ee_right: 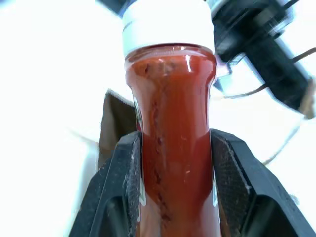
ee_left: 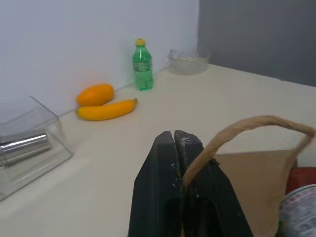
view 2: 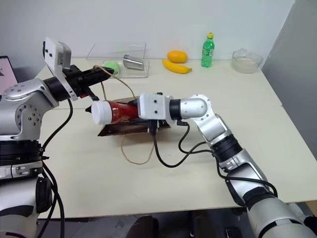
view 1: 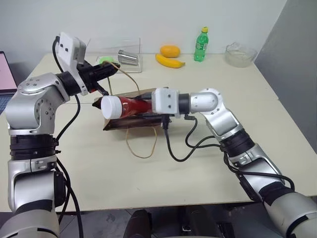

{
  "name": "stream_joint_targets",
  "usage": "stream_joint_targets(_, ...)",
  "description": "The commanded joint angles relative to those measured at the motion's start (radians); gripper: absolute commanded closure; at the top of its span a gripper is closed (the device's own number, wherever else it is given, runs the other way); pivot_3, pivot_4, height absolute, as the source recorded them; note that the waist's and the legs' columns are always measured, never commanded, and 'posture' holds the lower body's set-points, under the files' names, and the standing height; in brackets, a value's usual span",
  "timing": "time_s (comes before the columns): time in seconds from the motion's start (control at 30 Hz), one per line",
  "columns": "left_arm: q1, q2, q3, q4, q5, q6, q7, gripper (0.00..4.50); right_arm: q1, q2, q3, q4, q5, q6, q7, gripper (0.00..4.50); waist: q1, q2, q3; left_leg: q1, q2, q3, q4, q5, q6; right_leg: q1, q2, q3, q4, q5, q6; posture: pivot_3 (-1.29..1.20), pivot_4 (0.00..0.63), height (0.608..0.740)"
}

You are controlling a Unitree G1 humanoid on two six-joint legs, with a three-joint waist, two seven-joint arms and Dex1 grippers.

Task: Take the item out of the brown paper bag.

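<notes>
Right hand point(ee_right: 170, 187) level, clamped — left hand point(ee_left: 178, 143) raised, fingers pressed together.

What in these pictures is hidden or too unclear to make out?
- Label on the red sauce bottle: in the right wrist view the right gripper covers both sides of it.
- Inside of the brown paper bag: in the eye views the bottle and right arm lie over it.
- Contents of the clear box: behind the left gripper, a green thing is half hidden.
- Pink-screened device: cut off by the left eye view's edge.
</notes>
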Motion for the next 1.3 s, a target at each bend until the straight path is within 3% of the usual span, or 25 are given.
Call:
stream_joint_targets(0.03, -0.030, 0.000, 0.006, 0.007, 0.018, -0.026, 0.010, 4.50, -0.008, -0.024, -0.112, -0.114, 0.165, 0.136, 0.036, 2.78, 0.000, 0.000, 0.000, 0.000, 0.000, 0.000, 0.000, 0.000, 0.000, 0.000, 0.000, 0.000, 0.000, 0.000, 0.000, 0.00, 0.150, 0.740)
stream_joint_targets(0.2, -0.029, -0.003, 0.005, 0.028, 0.035, -0.035, 0.014, 4.50, -0.034, -0.082, -0.243, -0.154, 0.292, 0.282, 0.011, 2.78, 0.002, 0.000, 0.000, 0.000, 0.000, 0.000, 0.000, 0.000, 0.000, 0.000, 0.000, 0.000, 0.000, 0.000, 0.000, 0.00, 0.150, 0.740)
stream_joint_targets(0.37, -0.020, 0.001, 0.013, 0.027, 0.037, -0.031, 0.015, 4.50, -0.060, -0.230, -0.286, -0.021, 0.166, 0.167, -0.021, 2.78, 0.004, 0.000, 0.000, 0.000, -0.001, 0.001, 0.000, 0.000, 0.000, 0.000, -0.001, 0.000, 0.000, 0.000, 0.001, 0.00, 0.150, 0.740)
stream_joint_targets(0.47, -0.015, 0.003, 0.017, 0.029, 0.039, -0.032, 0.014, 4.50, -0.065, -0.315, -0.244, 0.106, 0.035, 0.017, -0.039, 2.78, 0.003, 0.000, 0.000, 0.000, -0.002, 0.004, 0.000, 0.000, 0.000, 0.000, -0.001, 0.001, -0.001, 0.000, 0.001, 0.00, 0.150, 0.740)
stream_joint_targets(0.57, -0.018, 0.000, 0.016, 0.034, 0.040, -0.032, 0.015, 4.50, -0.066, -0.392, -0.123, 0.287, -0.205, -0.186, -0.131, 2.78, 0.001, 0.000, 0.000, 0.000, -0.002, 0.006, -0.001, 0.000, 0.000, 0.000, -0.001, 0.001, -0.002, 0.000, 0.001, 0.00, 0.150, 0.740)
stream_joint_targets(0.77, -0.020, -0.007, 0.016, 0.031, 0.032, -0.024, 0.010, 4.50, -0.084, -0.447, 0.079, 0.556, -0.541, -0.408, -0.323, 2.80, -0.006, -0.001, 0.003, 0.000, -0.001, 0.014, -0.001, 0.000, 0.000, -0.002, 0.000, 0.004, -0.001, 0.000, 0.001, 0.00, 0.150, 0.740)
stream_joint_targets(0.93, -0.011, -0.002, 0.020, 0.023, 0.031, -0.019, 0.009, 4.50, -0.074, -0.457, 0.120, 0.605, -0.577, -0.528, -0.303, 2.81, -0.005, -0.001, 0.006, -0.001, 0.000, 0.020, -0.001, 0.000, 0.000, -0.003, 0.000, 0.005, -0.001, 0.000, 0.001, 0.00, 0.150, 0.740)
stream_joint_targets(1.17, -0.002, -0.005, 0.021, 0.028, 0.035, -0.027, 0.013, 4.50, -0.086, -0.463, 0.063, 0.611, -0.525, -0.552, -0.282, 0.24, -0.004, -0.001, 0.006, -0.001, 0.000, 0.019, -0.001, 0.000, 0.000, -0.003, -0.001, 0.005, -0.001, 0.000, 0.001, 0.00, 0.150, 0.740)
stream_joint_targets(1.2, -0.002, -0.006, 0.021, 0.030, 0.036, -0.030, 0.014, 4.50, -0.083, -0.466, 0.050, 0.597, -0.506, -0.546, -0.269, 0.05, -0.004, -0.001, 0.006, -0.001, 0.000, 0.019, -0.001, 0.000, 0.000, -0.002, -0.001, 0.005, -0.001, 0.000, 0.002, 0.00, 0.150, 0.740)
stream_joint_targets(1.3, 0.001, -0.006, 0.022, 0.040, 0.044, -0.042, 0.021, 4.50, -0.045, -0.473, -0.022, 0.482, -0.381, -0.474, -0.180, 0.05, -0.004, -0.001, 0.006, 0.000, 0.000, 0.019, 0.000, 0.000, 0.000, -0.002, -0.001, 0.005, -0.001, 0.000, 0.002, 0.00, 0.150, 0.740)
